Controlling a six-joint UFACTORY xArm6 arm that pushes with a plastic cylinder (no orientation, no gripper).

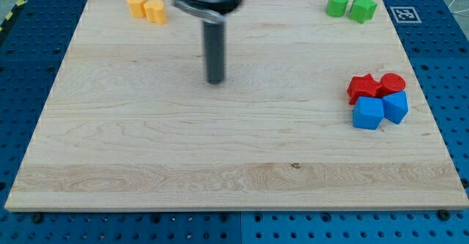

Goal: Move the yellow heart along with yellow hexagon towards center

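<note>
Two yellow blocks [146,7], touching, shapes not made out, are seen at the board's [146,156] top left corner. No pincer is fitted; only my tip [215,81], well apart toward centre. The tip should be brought round behind the pair's far-left side, then both pushed together, slowly, toward centre.

Single view only. Looks down steeply from beyond board's [234,171] bottom edge, facing top edge. Moderately near; whole board framed.
</note>
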